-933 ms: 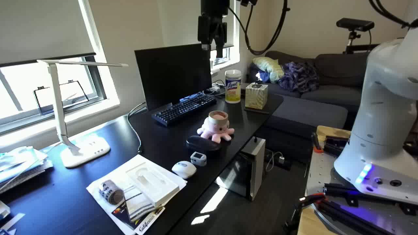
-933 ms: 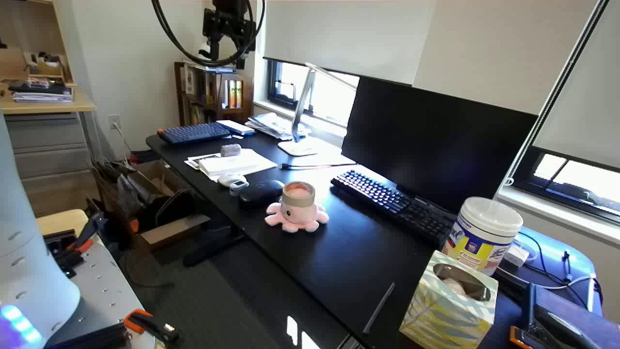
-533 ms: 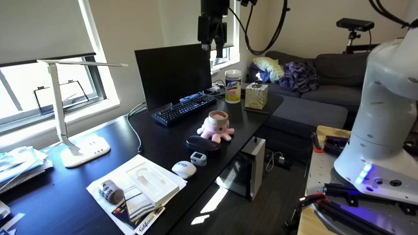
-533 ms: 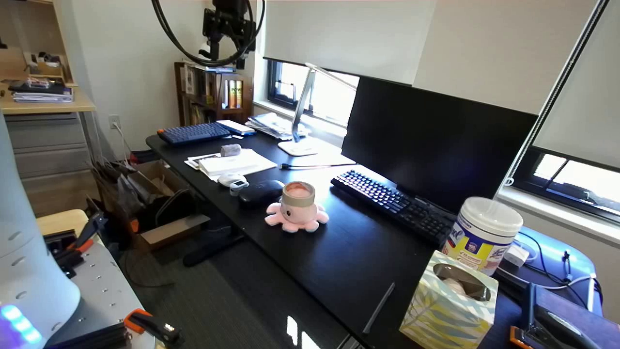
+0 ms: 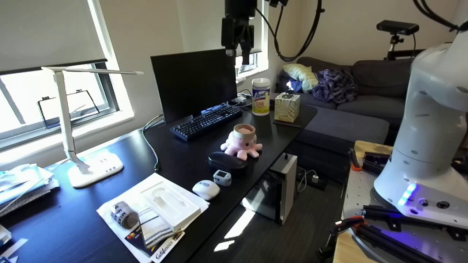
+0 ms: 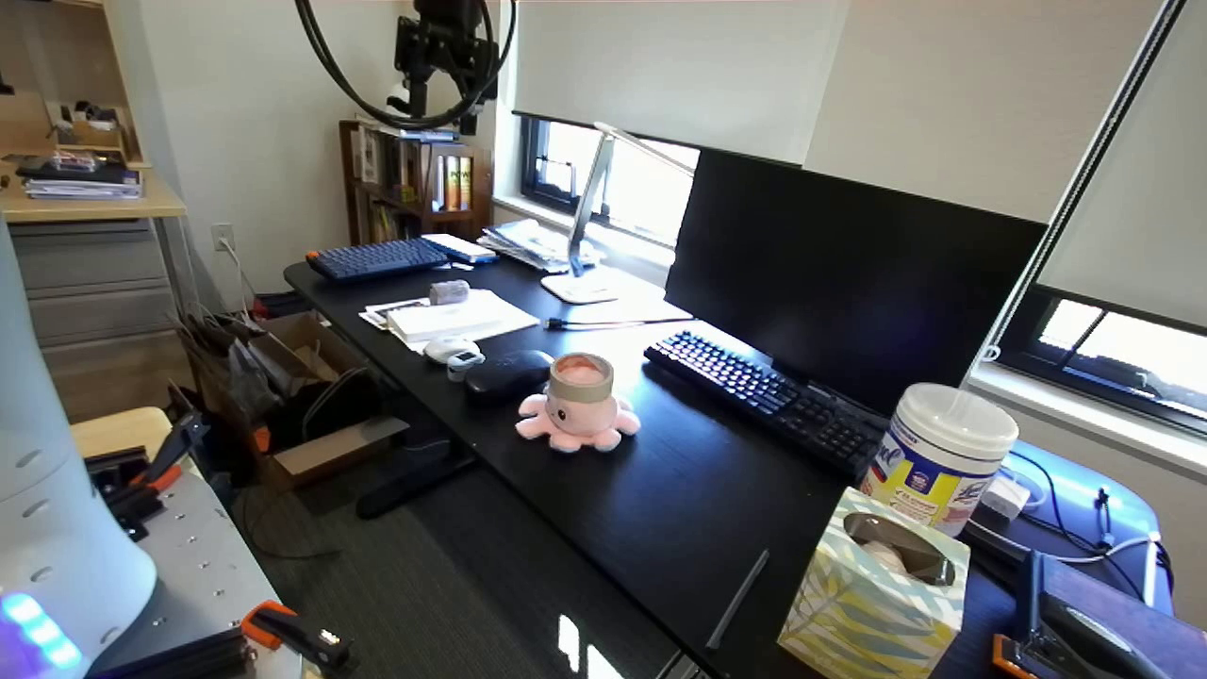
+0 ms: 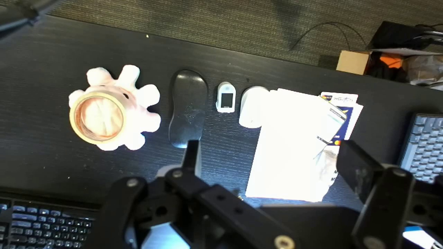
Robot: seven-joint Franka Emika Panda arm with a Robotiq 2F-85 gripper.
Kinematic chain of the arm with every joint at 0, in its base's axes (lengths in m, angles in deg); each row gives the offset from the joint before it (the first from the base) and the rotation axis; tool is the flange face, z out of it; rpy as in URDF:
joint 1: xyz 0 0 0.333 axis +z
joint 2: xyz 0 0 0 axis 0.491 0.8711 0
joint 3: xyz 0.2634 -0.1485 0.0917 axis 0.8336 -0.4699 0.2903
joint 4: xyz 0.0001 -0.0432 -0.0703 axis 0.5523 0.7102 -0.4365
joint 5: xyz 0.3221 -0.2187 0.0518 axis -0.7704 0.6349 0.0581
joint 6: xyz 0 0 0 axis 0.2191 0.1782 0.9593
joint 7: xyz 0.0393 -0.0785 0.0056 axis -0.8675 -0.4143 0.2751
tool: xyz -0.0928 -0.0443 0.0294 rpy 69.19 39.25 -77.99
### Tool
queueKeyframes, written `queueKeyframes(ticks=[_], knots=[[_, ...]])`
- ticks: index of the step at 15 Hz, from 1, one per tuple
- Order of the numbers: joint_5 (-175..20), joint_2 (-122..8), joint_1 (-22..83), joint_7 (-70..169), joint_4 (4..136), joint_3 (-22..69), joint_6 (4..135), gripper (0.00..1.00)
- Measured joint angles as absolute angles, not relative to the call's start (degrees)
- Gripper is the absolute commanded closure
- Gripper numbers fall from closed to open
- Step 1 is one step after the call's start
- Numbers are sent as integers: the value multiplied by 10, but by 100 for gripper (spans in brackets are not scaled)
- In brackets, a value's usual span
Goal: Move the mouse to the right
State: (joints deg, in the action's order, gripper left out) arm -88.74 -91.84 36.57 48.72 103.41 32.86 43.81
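Black tabletop point(image 5: 186, 160) by bright windows point(image 5: 22, 95), grey sofa point(image 5: 380, 82) behind, pink octopus plush point(image 5: 241, 145) near the tabletop's edge. Tan ring point(image 6: 577, 391) sits on top of the octopus, pink plush showing inside it. Hand point(image 7: 269, 147) hangs well above octopus height, fingers spread wide apart. Mouse point(image 5: 206, 190), pale top, lies on the tabletop past the octopus, beyond a black oblong case point(image 5: 227, 160) and a small white device point(image 5: 222, 178) with a dark screen. Case is just beside the octopus, closed up, contents hidden. Papers point(image 5: 133, 193) start right by the mouse, farther from the octopus; cannot tell if mouse touches them. White tray point(image 5: 169, 210) with a moulded hollow lies on the papers, also farther from the octopus than the mouse. Off the octopus's opposite side, well apart: Lysol canister point(image 5: 261, 96), lid on, contents hidden, and a tissue box point(image 6: 868, 608) with pale tissue point(image 6: 886, 558) showing in its slot. Long black keyboard point(image 5: 206, 122) near the octopus, monitor point(image 5: 193, 84) just past it. Cardboard box point(image 6: 339, 451) on the floor, well apart from the octopus, holds a greyish bag point(image 6: 253, 377) and dark stuff, too jumbled to tell.
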Motion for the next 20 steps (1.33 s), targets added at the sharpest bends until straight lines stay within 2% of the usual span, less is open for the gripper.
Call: queueKeyframes(ticks=[3, 12, 20], knots=[[-901, -885, 366, 486, 1027, 329, 462, 0], [-943, -663, 388, 509, 985, 357, 641, 0], [-943, -648, 392, 510, 981, 356, 647, 0]])
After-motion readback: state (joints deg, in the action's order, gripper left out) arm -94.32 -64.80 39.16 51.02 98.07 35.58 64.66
